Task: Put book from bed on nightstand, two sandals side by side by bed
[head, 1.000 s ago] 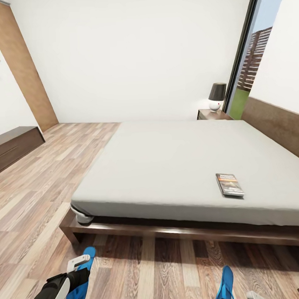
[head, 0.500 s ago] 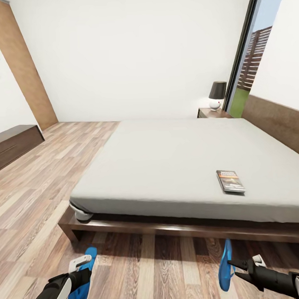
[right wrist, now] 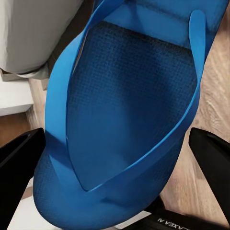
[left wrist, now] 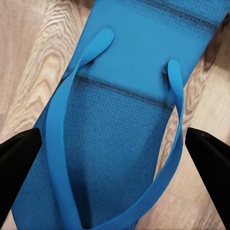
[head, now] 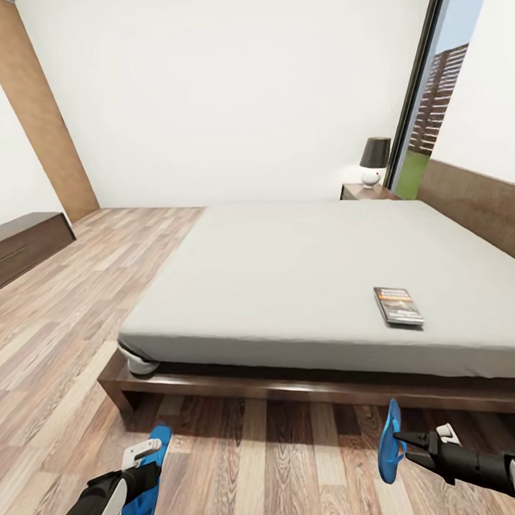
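Observation:
The book (head: pixel 398 305) lies flat on the off-white mattress of the bed (head: pixel 288 278), near its front right edge. My left gripper (head: pixel 143 466) is shut on one blue sandal (head: pixel 140 491) low over the wood floor at the lower left. In the left wrist view that sandal (left wrist: pixel 120 120) spans the gap between the black fingertips (left wrist: pixel 17 160). My right gripper (head: pixel 406 441) is shut on the other sandal (head: pixel 388 443), held on its edge just in front of the bed frame. This sandal (right wrist: pixel 129 105) sits between the fingers (right wrist: pixel 19 158) in the right wrist view. A nightstand (head: pixel 365 192) stands beyond the bed.
A lamp (head: pixel 375 161) with a dark shade sits on the nightstand, next to a tall black-framed window (head: pixel 419 108). A long dark dresser (head: pixel 21 249) runs along the left wall. Open plank floor (head: pixel 72 310) lies left of the bed and in front of it.
The right arm has come up into view, carrying its sandal forward toward the bed frame. The left gripper and its sandal have hardly moved. The view has shifted slightly.

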Robot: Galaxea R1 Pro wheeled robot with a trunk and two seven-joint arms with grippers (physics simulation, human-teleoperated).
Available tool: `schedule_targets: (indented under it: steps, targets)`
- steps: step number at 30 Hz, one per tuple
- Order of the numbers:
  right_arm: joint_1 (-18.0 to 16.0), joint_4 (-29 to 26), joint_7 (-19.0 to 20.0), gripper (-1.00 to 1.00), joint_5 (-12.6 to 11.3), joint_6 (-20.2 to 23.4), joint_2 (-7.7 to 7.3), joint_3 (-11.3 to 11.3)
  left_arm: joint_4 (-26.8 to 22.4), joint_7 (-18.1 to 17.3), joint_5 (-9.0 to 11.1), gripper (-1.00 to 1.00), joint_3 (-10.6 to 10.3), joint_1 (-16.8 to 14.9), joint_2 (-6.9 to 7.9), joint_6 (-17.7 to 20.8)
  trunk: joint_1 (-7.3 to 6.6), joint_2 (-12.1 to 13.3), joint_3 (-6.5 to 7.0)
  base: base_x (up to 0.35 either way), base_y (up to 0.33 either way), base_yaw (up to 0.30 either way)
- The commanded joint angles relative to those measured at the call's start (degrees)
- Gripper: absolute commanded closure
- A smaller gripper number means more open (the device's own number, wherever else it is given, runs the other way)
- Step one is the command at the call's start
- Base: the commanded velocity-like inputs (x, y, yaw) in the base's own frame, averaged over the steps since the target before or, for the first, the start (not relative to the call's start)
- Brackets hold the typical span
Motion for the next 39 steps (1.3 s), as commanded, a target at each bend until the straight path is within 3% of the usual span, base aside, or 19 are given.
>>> schedule_targets:
  steps: [1, 39]
  targets:
    - [0.0, 0.0, 0.3, 1.0, 0.1, 0.5, 0.0, -0.2, -0.1, -0.1, 0.3, 1.0, 0.2, 0.0, -0.02, 0.4, 0.22, -0.4, -0.23, 0.0, 0.0, 0.0]
    - [0.0, -0.2, 0.2, 1.0, 0.0, 0.5, -0.27, -0.4, 0.0, -0.2, 0.4, 1.0, 0.2, 0.0, -0.03, -1.2, 8.56, -15.7, -7.06, 0.0, 0.0, 0.0]
